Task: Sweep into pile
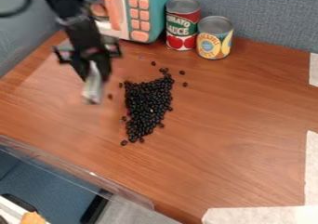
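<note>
The black gripper is in the upper left part of the camera view, above the wooden table, and its arm comes from the top edge. It is closed around a pale, narrow tool, which hangs downward from it, a little tilted. The tool is blurred, so I cannot tell exactly what kind it is, nor whether its lower end touches the table.

The black beans lie near the middle of the table, just beside the tool, on its right side in the view. Most of them form one long, dense patch, which is narrower at its lower end. Several single beans lie apart: some near the upper end, some on both sides, and a few at the bottom. One of these is between the patch and the tool.

Behind the beans, at the back of the table, stands a toy microwave, teal and white with pink buttons. Beside it stand upright a can with a red label and a can with a yellow label. Behind them is a grey-blue fabric panel. Whitish strips lie along the right and near edges of the table.
</note>
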`<state>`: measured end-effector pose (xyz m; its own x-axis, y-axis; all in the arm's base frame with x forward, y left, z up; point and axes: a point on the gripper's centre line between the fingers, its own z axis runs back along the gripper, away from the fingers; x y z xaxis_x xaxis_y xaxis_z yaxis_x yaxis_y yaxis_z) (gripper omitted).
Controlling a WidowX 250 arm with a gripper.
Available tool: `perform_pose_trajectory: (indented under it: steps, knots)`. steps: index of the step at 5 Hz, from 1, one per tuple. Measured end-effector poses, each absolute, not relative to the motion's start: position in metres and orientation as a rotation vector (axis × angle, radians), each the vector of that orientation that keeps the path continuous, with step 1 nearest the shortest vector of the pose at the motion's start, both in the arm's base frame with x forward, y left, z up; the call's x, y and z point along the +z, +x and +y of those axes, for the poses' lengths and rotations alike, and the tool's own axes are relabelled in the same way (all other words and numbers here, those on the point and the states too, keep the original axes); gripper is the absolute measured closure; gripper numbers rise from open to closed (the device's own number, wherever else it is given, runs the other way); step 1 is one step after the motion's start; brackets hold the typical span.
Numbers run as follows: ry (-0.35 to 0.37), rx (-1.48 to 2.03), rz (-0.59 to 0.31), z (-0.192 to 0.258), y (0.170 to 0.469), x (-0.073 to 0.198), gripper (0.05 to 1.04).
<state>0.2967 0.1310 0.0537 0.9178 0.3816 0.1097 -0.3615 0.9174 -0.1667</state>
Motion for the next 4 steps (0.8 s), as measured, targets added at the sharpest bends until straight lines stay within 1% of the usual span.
perform_pose_trajectory:
  steps: [1,2,3,4]
  knots:
    - [-0.149,0.161,-0.143,0.142,0.306,0.044,0.703]
    - [-0.084,0.024,-0.138,0.148,0.312,0.021,0.703]
    - [-0.033,-0.048,-0.117,0.14,0.321,0.001,0.703]
    - [0.02,-0.075,-0.121,0.143,0.329,-0.003,0.703]
